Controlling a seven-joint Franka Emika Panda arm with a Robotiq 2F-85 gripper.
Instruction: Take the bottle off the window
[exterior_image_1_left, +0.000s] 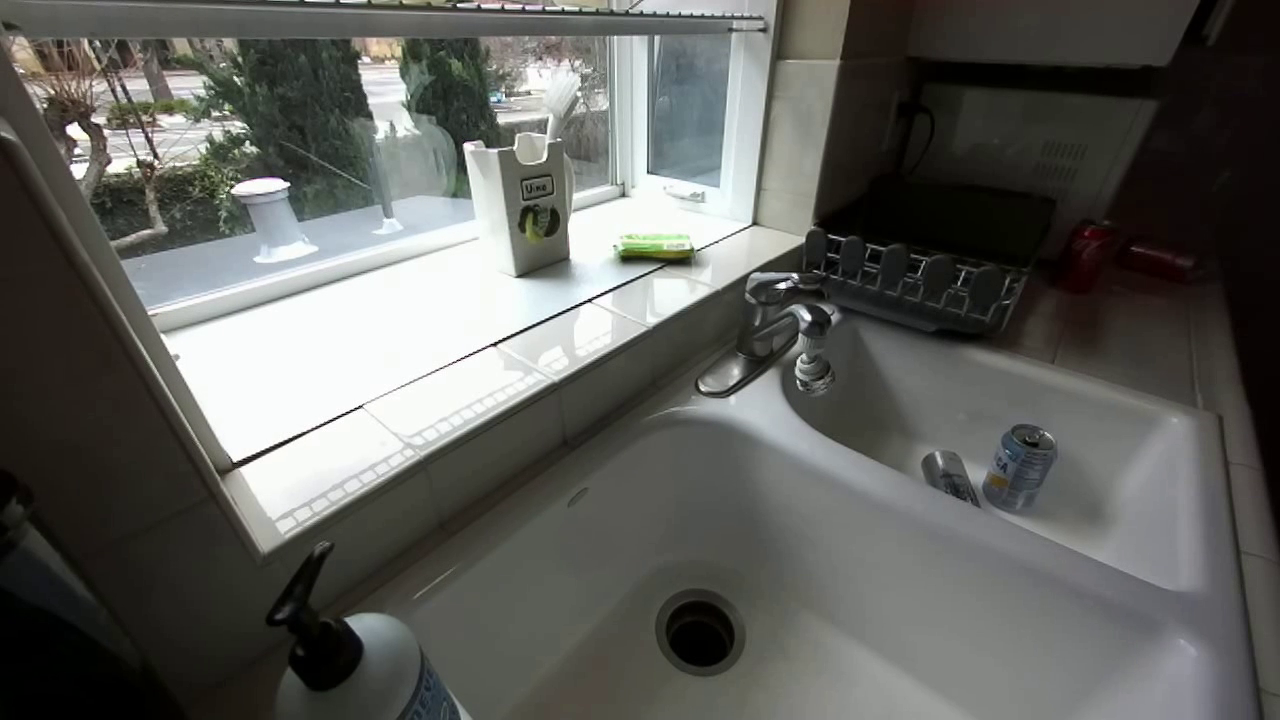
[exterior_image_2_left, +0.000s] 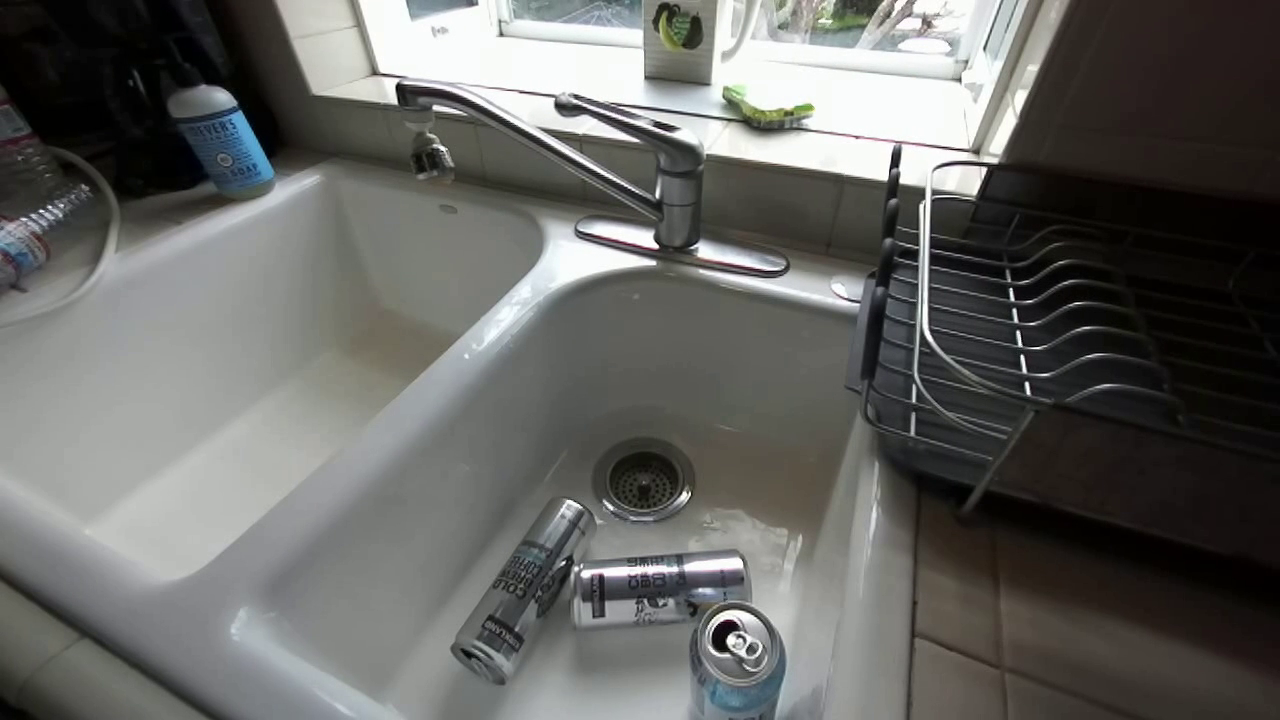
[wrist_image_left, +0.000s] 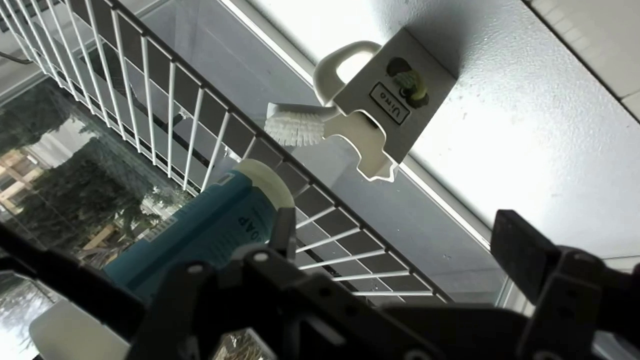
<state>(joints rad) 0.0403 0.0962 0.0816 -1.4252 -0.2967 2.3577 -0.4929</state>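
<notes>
The bottle (wrist_image_left: 200, 225) apparently stood upright, the shelf (wrist_image_left: 256, 132) across the window (exterior_image_1_left: 380, 130) likely bearing its weight; beside it the jaws were spread, gripping nothing, presumably so its body could next fit between them

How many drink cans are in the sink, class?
3, all in the basin beside the dish rack: one silver can lies nearest the divider, another silver can lies beside it, and a pale-blue can stands upright. More may be hidden.
</notes>
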